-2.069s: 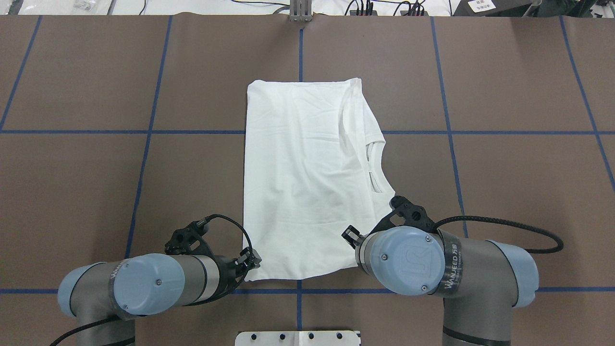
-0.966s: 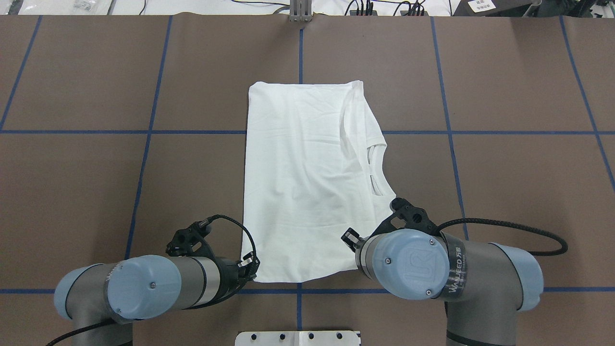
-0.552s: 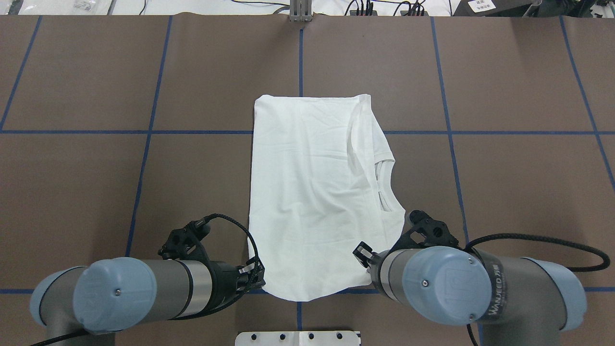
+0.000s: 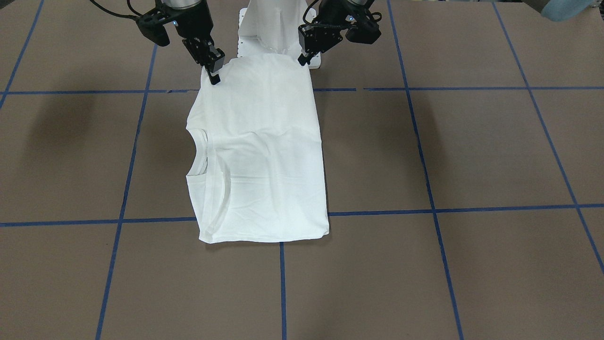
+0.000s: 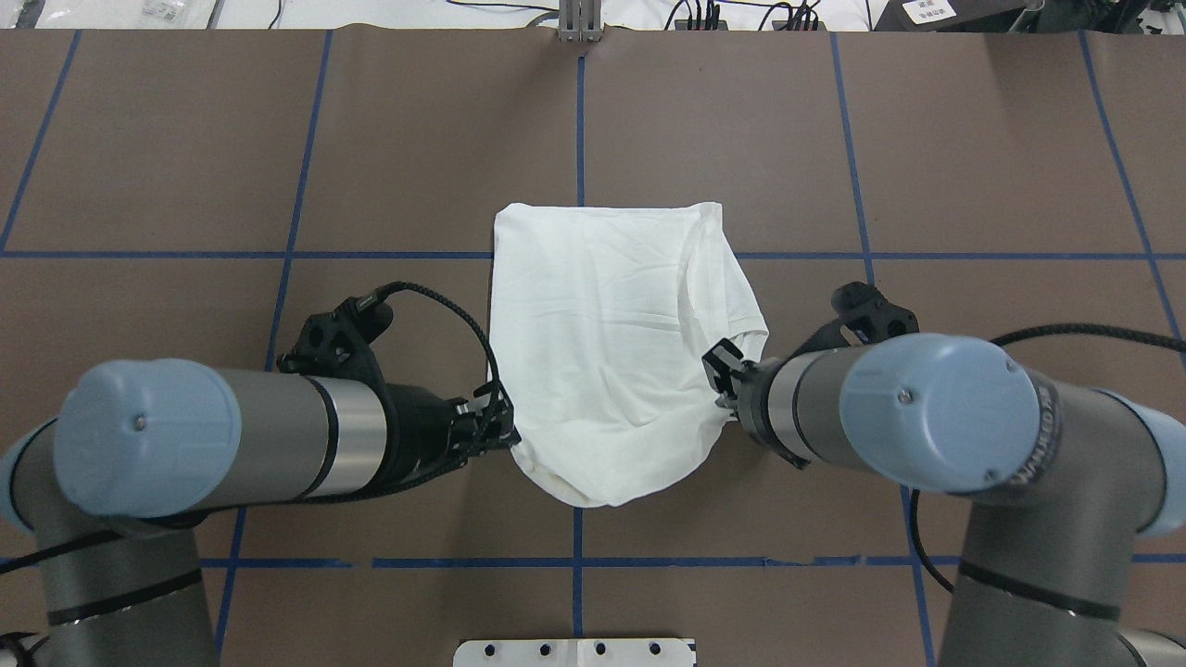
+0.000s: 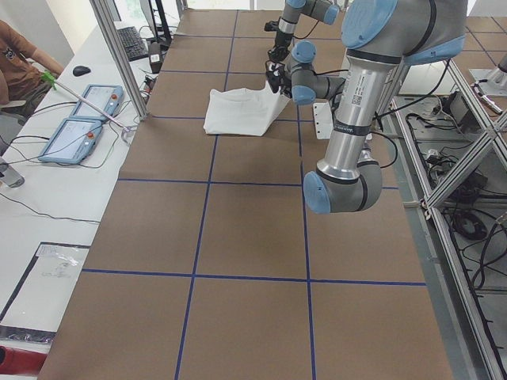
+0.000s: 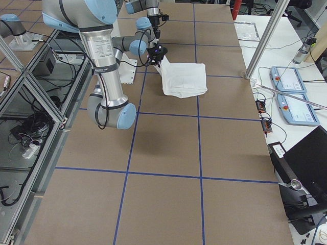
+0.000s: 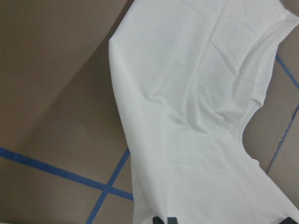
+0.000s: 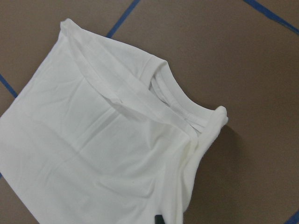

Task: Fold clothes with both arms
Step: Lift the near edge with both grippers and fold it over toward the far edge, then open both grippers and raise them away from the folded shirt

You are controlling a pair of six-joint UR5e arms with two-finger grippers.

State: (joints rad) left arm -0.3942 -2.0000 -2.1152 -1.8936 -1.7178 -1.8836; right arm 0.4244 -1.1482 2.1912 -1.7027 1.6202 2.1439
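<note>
The white T-shirt [image 5: 602, 333] is folded to a broad rectangle, with its far part flat on the brown table. My left gripper [image 5: 500, 435] is shut on its near left corner. My right gripper [image 5: 721, 380] is shut on its near right corner. Both hold the near edge above the table, and the cloth sags between them. In the front-facing view the shirt [image 4: 259, 151] hangs from the left gripper [image 4: 304, 59] and the right gripper [image 4: 213, 75]. The ribbed collar [image 9: 187, 107] lies on my right side. No printed text shows.
Blue tape lines [image 5: 278, 255] grid the brown table cover. The white base plate [image 5: 574, 651] sits at the near edge between the arms. A side table beyond the far edge carries teach pendants [image 6: 83, 119], and a person [image 6: 16, 71] sits there.
Both grippers have risen with the shirt's near corners. The shirt's far edge has slid toward the robot, and the near part now hangs off the table instead of lying flat.
</note>
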